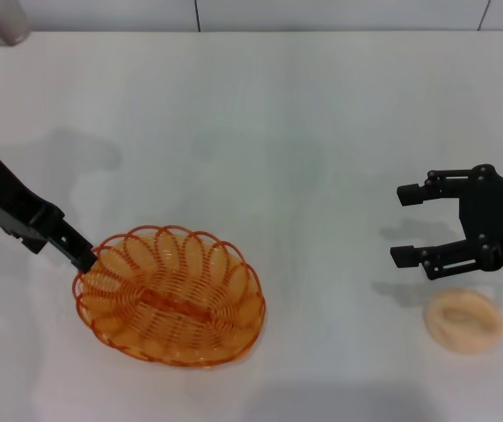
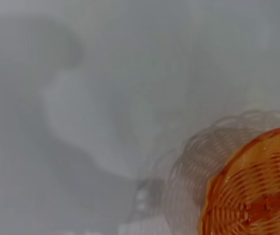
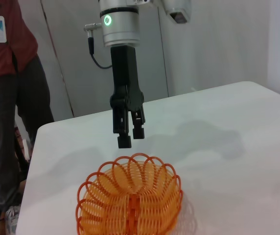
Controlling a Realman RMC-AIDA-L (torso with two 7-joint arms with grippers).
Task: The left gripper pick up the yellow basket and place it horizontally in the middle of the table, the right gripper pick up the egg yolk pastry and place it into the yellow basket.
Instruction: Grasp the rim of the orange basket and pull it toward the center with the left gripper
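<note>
**Basket on table, left gripper just off its rim; right gripper parted above the pastry**

On the left side of the table [image 1: 260,114], the left gripper [image 1: 83,256] reaches in from the left edge, its tip meeting the far-left rim of the yellow basket [image 1: 171,295] in the head view. The right wrist view shows this gripper [image 3: 128,137] pointing down, just above and behind the basket's far rim, with the fingers [image 3: 124,141] open and nothing between them; no contact with the wire is evident there. The yellow basket sits left of the table centre. In the left wrist view only part of the basket [image 2: 257,191] shows, with its shadow on the table beside it.

On the right side, the right gripper [image 1: 410,226] hovers above the table with its fingers spread wide and empty. The egg yolk pastry [image 1: 463,321] lies on the table near the right edge, just in front of that gripper and apart from it, well away from the basket.

In the right wrist view, a person in a red top [image 3: 5,54] stands beyond the table's far side.
</note>
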